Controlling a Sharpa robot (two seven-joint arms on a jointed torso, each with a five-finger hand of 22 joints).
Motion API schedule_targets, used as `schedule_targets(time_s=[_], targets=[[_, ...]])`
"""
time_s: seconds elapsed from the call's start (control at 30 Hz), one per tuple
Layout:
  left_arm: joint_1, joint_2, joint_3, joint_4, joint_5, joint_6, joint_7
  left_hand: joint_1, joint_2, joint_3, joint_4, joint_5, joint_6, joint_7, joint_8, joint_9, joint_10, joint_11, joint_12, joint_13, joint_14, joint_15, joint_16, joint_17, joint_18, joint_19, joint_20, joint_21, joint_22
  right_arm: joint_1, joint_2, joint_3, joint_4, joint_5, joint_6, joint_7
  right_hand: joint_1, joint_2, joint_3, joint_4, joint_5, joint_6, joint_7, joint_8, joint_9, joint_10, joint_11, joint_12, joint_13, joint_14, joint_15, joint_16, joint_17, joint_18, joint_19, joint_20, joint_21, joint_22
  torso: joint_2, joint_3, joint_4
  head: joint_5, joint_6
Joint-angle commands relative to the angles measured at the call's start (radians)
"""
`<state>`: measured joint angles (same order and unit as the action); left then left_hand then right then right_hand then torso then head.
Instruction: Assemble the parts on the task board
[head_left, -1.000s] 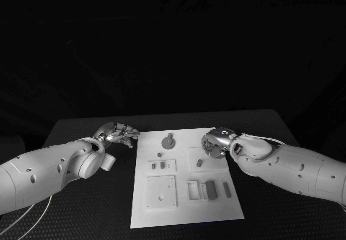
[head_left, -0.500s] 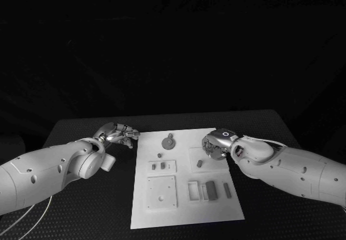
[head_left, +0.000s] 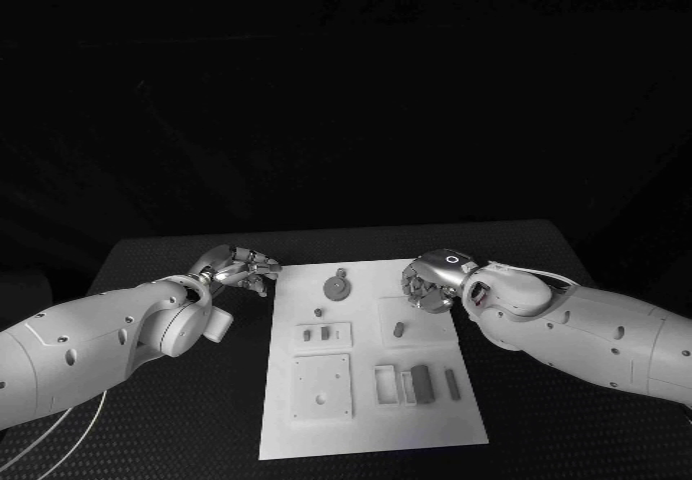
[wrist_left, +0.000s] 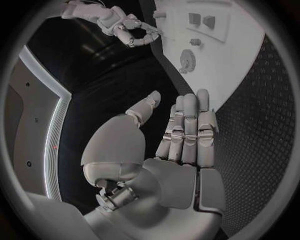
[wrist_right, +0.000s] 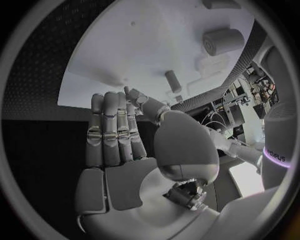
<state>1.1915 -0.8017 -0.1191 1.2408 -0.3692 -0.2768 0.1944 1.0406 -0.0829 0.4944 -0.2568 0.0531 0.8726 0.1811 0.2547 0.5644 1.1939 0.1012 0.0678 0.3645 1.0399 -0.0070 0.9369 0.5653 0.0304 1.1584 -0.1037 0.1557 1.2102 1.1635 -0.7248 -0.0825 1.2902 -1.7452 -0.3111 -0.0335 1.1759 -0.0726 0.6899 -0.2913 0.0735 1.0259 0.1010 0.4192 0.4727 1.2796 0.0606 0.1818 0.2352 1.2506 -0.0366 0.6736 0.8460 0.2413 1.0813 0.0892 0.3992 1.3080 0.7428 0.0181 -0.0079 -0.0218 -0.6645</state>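
We are looking down on the flat white rectangular task board (head_left: 372, 400) lying in the middle of the black textured table (head_left: 173, 420). Our left hand (head_left: 235, 268) is hovering just beside the board's far left corner, over the bare table; in the left wrist view this silver hand (wrist_left: 184, 132) is showing its fingers straight and side by side with the thumb standing apart, holding nothing. Our right hand (head_left: 428, 285) is hanging over the board's far right part; in the right wrist view that hand (wrist_right: 122, 135) is likewise flat, fingers extended together, thumb angled off, empty.

On the board we are seeing a round grey toothed gear part (head_left: 338, 287) near the far edge, between the two hands. A small grey cylindrical peg part (head_left: 398, 326) is lying near the right hand, and in the right wrist view the same peg (wrist_right: 173, 80) is lying just past the fingertips. Nearer to us, a dark grey cylindrical part (head_left: 421, 380) is sitting beside a white raised frame (head_left: 387, 383), and a slim grey bar part (head_left: 453, 382) is lying just beside them. A white square plate with holes (head_left: 322, 385) is sitting on the board's near left part.
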Motion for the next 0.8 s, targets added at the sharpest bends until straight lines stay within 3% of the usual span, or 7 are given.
schedule_targets(time_s=[0.03,0.3,0.47,0.63,0.8], targets=[[0.001,0.003,0.001,0.000,0.006,0.013,0.002,-0.009,0.002,-0.006,0.000,-0.003,-0.010,0.000,-0.007,-0.002,-0.008,-0.002,0.002,0.002,0.008,-0.001,-0.001,0.001,0.019,0.008,-0.002,-0.005,0.000,0.004,-0.005,0.003,0.007,0.048,0.046,0.022,0.007,-0.001,0.003,0.000,0.007,0.004,0.000,0.003,0.022,0.009,0.000,0.002,0.001,0.003,-0.007,0.007,0.001,0.021,0.007,0.002,0.007,0.024,0.000,0.0002,-0.0002,-0.003,0.006],[0.001,0.002,0.001,-0.002,0.006,0.014,-0.001,-0.011,0.001,-0.007,0.001,-0.003,-0.012,0.001,-0.008,-0.002,-0.010,-0.001,0.001,0.002,0.008,-0.001,-0.002,0.002,0.019,0.009,-0.002,-0.006,0.000,0.011,-0.020,0.014,0.033,0.090,0.054,0.029,0.005,0.000,0.003,0.001,0.007,0.003,0.000,0.002,0.023,0.009,0.000,0.001,0.001,0.003,-0.007,0.006,0.001,0.021,0.007,0.002,0.007,0.023,0.000,0.0000,0.0002,0.000,0.005],[0.001,0.003,0.001,-0.003,0.006,0.013,0.000,-0.012,0.001,-0.007,0.001,-0.003,-0.013,0.002,-0.008,-0.002,-0.010,-0.001,0.001,0.002,0.008,0.000,-0.002,0.002,0.019,0.009,-0.002,-0.006,0.000,0.012,-0.039,0.027,0.104,0.133,0.043,0.038,0.005,0.001,0.003,0.001,0.007,0.002,0.001,0.002,0.024,0.010,0.000,0.000,0.002,0.003,-0.007,0.006,0.001,0.021,0.007,0.002,0.007,0.023,-0.001,-0.0002,-0.0003,0.007,0.005],[0.001,0.007,0.001,-0.006,0.006,0.009,0.004,-0.012,0.001,-0.007,0.001,-0.003,-0.014,0.002,-0.008,-0.002,-0.011,-0.001,0.001,0.002,0.008,0.000,-0.002,0.002,0.019,0.009,-0.002,-0.007,-0.001,0.012,-0.036,0.028,0.175,0.149,0.040,0.046,0.004,0.002,0.003,0.001,0.007,0.002,0.001,0.001,0.025,0.010,0.000,-0.001,0.002,0.002,-0.007,0.006,0.002,0.021,0.007,0.002,0.007,0.023,-0.001,-0.0010,-0.0012,0.027,0.001],[0.002,0.007,0.001,-0.008,0.006,0.007,0.002,-0.012,0.001,-0.007,0.001,-0.003,-0.014,0.002,-0.008,-0.002,-0.011,-0.001,0.001,0.002,0.008,0.000,-0.003,0.002,0.019,0.009,-0.002,-0.007,-0.001,0.012,0.000,0.027,0.214,0.140,0.069,0.041,0.003,0.003,0.003,0.001,0.007,0.001,0.001,0.000,0.026,0.009,0.001,-0.002,0.002,0.002,-0.007,0.006,0.002,0.021,0.007,0.002,0.008,0.023,-0.002,-0.0010,-0.0009,0.055,-0.002]])
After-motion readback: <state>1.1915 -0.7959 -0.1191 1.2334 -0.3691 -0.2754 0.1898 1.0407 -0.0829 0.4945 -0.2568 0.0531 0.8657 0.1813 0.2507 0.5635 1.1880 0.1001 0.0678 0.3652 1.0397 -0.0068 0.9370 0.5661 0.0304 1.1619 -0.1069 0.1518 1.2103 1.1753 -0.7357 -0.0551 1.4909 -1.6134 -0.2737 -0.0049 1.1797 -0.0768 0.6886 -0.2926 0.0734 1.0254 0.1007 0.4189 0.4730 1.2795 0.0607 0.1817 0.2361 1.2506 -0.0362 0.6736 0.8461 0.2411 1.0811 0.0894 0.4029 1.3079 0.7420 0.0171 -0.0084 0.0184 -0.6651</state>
